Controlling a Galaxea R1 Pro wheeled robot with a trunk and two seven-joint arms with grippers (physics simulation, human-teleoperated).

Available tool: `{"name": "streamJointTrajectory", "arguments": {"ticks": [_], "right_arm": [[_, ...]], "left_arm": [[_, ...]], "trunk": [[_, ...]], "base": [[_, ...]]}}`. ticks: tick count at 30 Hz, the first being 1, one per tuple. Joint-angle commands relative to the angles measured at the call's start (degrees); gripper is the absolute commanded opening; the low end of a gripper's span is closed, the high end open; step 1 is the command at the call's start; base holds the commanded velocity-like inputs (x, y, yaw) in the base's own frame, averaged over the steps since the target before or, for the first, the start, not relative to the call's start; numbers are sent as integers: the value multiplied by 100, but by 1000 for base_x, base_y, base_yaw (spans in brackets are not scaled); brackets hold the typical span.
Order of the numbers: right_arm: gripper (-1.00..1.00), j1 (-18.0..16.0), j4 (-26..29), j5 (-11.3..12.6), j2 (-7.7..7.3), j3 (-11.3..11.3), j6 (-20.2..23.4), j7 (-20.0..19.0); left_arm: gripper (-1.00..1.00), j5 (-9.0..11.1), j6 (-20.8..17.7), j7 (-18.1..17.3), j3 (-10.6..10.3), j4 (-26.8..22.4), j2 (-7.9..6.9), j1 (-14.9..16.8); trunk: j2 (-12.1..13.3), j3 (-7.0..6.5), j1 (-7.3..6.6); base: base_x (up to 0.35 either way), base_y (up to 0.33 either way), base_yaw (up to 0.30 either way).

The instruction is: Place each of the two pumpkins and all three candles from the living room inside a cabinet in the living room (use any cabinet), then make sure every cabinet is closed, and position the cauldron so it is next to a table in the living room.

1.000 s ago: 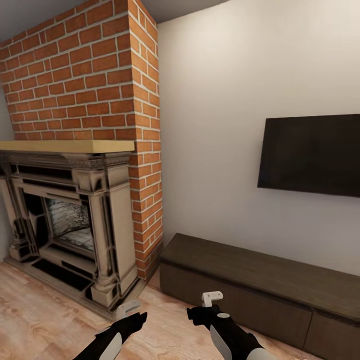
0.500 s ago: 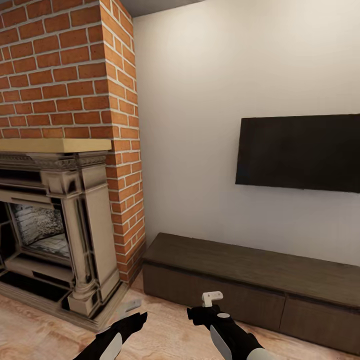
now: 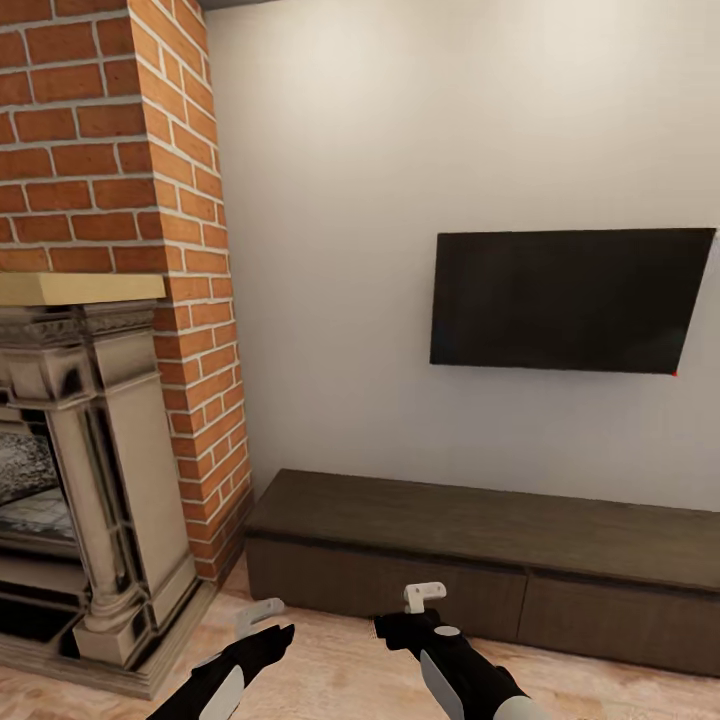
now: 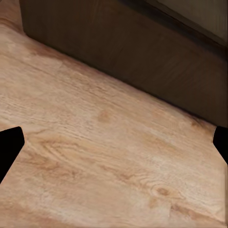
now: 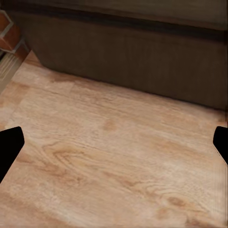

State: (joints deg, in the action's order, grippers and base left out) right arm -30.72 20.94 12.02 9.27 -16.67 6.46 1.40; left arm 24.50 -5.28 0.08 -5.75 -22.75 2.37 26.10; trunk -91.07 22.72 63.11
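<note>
1. While both arms hung low over the wooden floor [image 3: 330,670], the left gripper [image 3: 262,612] and the right gripper [image 3: 423,595] held nothing.
2. In each wrist view the fingertips [image 4: 10,145] sat at opposite edges of the picture, so both pairs of jaws were spread wide apart, with bare planks between them.
3. The cabinet [image 3: 480,530] stood just ahead of both grippers, its front panels flush and shut, its flat top bare.
4. Its dark front [image 5: 128,61] lay beyond the right gripper's fingers [image 5: 9,147], near but apart.
5. A brick chimney [image 3: 130,200] and fireplace [image 3: 90,480] rose ahead of the left gripper and to its outer side.
6. A dark screen [image 3: 565,300] hung on the wall above the cabinet.
</note>
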Motion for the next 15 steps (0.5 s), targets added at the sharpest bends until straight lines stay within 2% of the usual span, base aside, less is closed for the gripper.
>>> {"name": "streamJointTrajectory", "arguments": {"ticks": [1,9,15], "right_arm": [[100,-5,7,55,-4,-40,23,16],[100,-5,7,55,-10,-38,22,18],[100,-5,7,55,-13,-38,14,22]], "left_arm": [[100,42,-24,1,-19,-10,-5,1],[100,55,-17,-44,-26,-39,-3,1],[100,55,-25,-67,-31,-52,0,1]], "trunk": [[-3,11,1],[-3,41,1],[-244,171,133]], "base": [[110,-9,-259],[24,-2,-259],[1,0,-260]]}}
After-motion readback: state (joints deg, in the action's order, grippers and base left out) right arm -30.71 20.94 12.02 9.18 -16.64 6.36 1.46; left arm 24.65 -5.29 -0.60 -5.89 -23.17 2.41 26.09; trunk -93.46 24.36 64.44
